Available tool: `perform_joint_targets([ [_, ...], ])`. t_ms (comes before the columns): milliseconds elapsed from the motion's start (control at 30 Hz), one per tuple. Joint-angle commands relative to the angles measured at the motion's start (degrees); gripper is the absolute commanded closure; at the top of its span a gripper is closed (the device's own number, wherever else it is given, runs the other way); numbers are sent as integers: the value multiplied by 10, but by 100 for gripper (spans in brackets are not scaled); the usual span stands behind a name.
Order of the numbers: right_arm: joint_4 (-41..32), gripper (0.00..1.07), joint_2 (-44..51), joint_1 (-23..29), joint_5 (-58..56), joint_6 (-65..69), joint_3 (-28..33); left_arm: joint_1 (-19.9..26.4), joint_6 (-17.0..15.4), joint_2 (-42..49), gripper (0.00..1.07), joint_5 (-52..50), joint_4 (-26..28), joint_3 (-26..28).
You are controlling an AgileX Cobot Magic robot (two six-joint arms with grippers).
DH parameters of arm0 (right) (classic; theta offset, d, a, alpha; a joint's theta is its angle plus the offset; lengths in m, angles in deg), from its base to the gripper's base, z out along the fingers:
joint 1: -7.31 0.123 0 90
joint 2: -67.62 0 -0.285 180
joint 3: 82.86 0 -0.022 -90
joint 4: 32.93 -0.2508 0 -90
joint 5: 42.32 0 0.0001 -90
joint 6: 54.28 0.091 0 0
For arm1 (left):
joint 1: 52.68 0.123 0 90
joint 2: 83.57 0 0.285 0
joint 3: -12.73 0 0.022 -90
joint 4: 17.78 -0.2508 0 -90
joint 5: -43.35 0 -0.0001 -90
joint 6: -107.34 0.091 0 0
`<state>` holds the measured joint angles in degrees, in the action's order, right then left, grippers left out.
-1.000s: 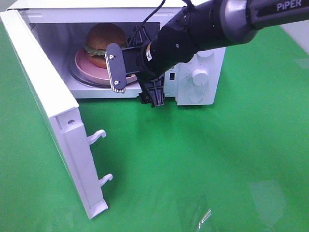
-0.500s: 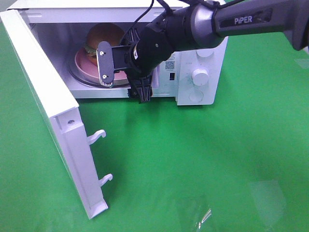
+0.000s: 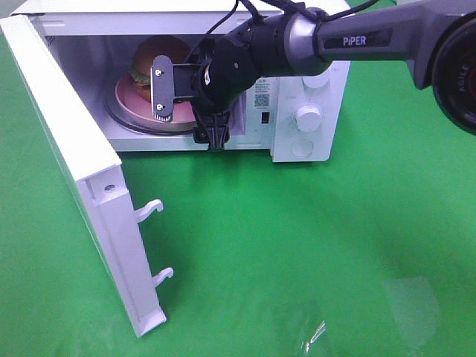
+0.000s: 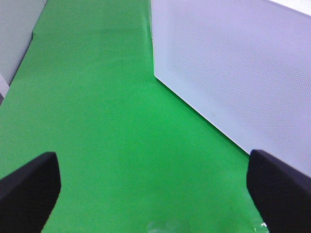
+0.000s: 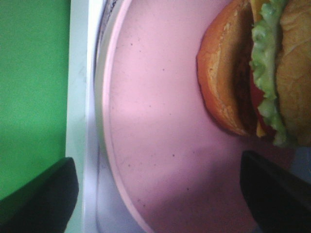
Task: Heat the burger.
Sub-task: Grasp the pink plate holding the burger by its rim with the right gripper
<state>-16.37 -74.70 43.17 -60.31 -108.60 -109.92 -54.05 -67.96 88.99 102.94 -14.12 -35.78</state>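
The burger (image 3: 158,56) sat on the pink plate (image 3: 134,104) inside the microwave (image 3: 297,119), toward the back of the cavity, its layers stacked upright. Just in front of it, at the cavity mouth, the right gripper (image 3: 186,104) hung with its jaws spread wide and nothing between them; the burger lay straight ahead of the fingertips, beyond the plate's near rim. The left gripper (image 4: 155,184), also open and empty, hovered outside, beside the open door (image 3: 74,163), and so was the farther of the two.
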Motion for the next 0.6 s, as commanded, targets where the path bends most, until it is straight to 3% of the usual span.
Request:
perform_joint_targets([
  [33, -11, 20, -7, -2, 6, -3, -6, 1, 1, 10, 10, -3, 3, -2],
  [267, -28, 22, -32, -2, 13, -4, -22, 1, 1, 10, 10, -2, 1, -2],
  [467, -40, 35, -34, -2, 7, -4, -24, 1, 1, 10, 10, -2, -2, -2],
  [533, -42, 59, -34, -2, -2, -4, -24, 1, 1, 10, 10, -2, -2, -2],
  [567, -42, 59, -34, -2, -2, -4, -24, 1, 1, 10, 10, -2, -2, -2],
  [600, -44, 73, -34, -2, -3, -1, -24, 1, 1, 10, 10, -2, -2, -2],
])
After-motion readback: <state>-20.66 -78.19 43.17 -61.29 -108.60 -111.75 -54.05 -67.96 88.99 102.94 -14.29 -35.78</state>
